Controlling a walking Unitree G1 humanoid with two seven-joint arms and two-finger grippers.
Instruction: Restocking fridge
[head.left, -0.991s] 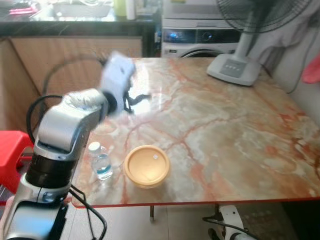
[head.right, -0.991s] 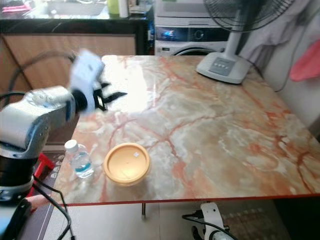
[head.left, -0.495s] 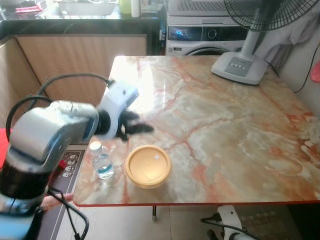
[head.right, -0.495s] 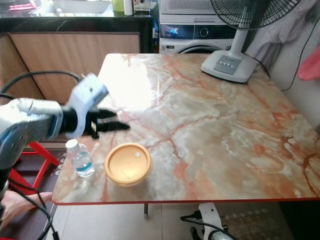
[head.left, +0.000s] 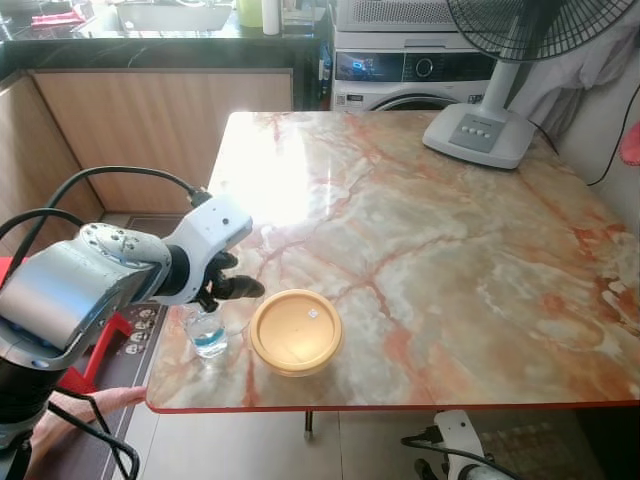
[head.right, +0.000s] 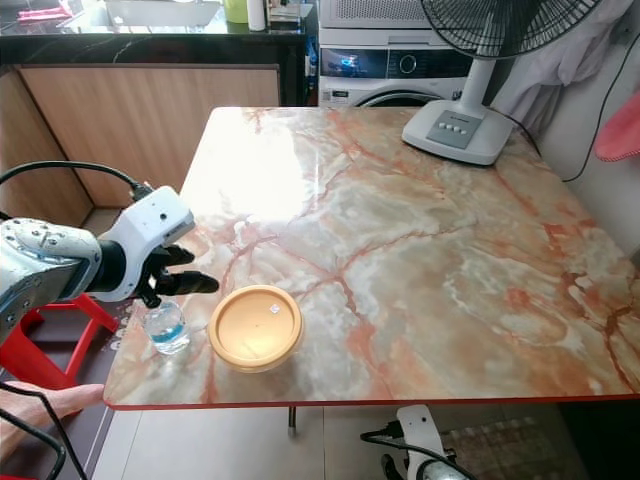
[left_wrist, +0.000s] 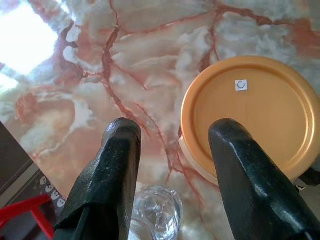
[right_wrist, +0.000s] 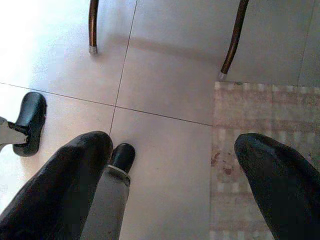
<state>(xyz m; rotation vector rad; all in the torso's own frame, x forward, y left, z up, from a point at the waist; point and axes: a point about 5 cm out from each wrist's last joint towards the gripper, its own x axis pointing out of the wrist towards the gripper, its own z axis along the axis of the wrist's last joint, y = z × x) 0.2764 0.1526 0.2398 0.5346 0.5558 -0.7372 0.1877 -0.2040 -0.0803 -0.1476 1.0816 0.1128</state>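
A small clear water bottle stands near the front left corner of the marble table. Beside it sits a round container with an orange lid. My left gripper hovers open just above the bottle, fingers pointing toward the orange lid. In the left wrist view the bottle's open-looking top lies between and below the two black fingers, with the orange lid just beyond. My right gripper hangs open over the tiled floor.
A standing fan's base sits at the table's far right corner. A washing machine and a wooden counter stand behind. A red stool and a person's hand are at the lower left.
My left arm has swung down and back from over the table's left side to just above the bottle. The camera shifted slightly between the earliest frames and now.
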